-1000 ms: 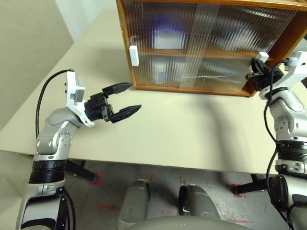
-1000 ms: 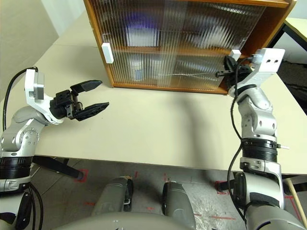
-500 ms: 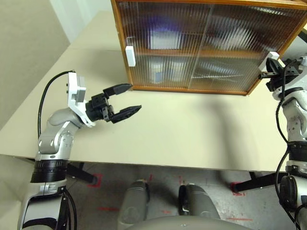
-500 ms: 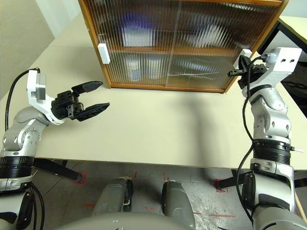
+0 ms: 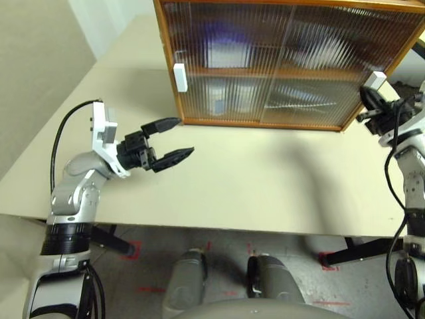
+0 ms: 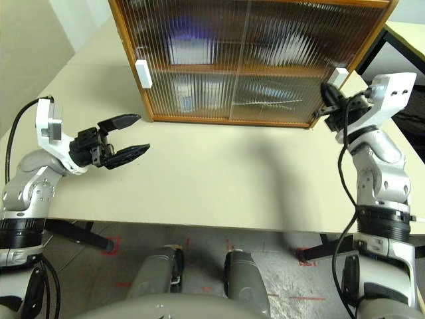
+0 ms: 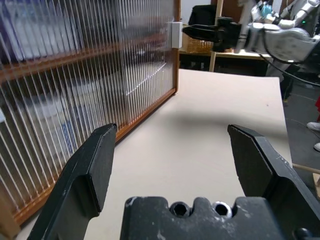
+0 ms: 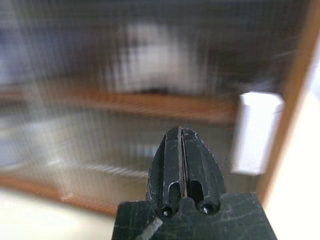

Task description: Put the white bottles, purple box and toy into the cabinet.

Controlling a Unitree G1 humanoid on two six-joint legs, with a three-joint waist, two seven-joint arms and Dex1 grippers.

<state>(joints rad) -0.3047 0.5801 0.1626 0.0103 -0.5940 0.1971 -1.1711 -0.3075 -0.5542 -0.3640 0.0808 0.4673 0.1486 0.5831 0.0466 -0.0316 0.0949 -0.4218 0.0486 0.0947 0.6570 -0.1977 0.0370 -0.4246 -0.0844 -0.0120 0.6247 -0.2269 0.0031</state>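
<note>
Cabinet: the orange-brown cabinet (image 5: 292, 63) fills the upper middle and upper right of the head views, standing at the far side of the pale table (image 5: 252, 186). Both ribbed translucent doors are slid shut across its front.
Handles: a white block handle (image 5: 179, 78) sits at the left edge of the doors, and a second white handle (image 5: 377, 80) at the right edge, near the upper right of the frame.
Purple box: a lavender blur (image 5: 222, 36) shows through the ribbed pane on the upper shelf, upper centre-left of the frame.
White bottles: pale shapes (image 5: 222, 105) show behind the pane on the lower shelf, below the purple blur; their outlines are too smeared by the ribbing to count.
Toy: a whitish patch (image 5: 332, 46) shows behind the right door on the upper shelf; I cannot tell its details.
Left gripper: the left gripper (image 5: 174, 139) hovers over the table at left centre of the frame, its two black fingers spread wide apart with nothing between them, pointing rightward along the cabinet front.
Right gripper: the right gripper (image 6: 325, 100) is at the right edge, just beside the right white handle; in the right wrist view its fingers (image 8: 172, 165) are pressed together, gripping nothing, with the handle off to one side.
</note>
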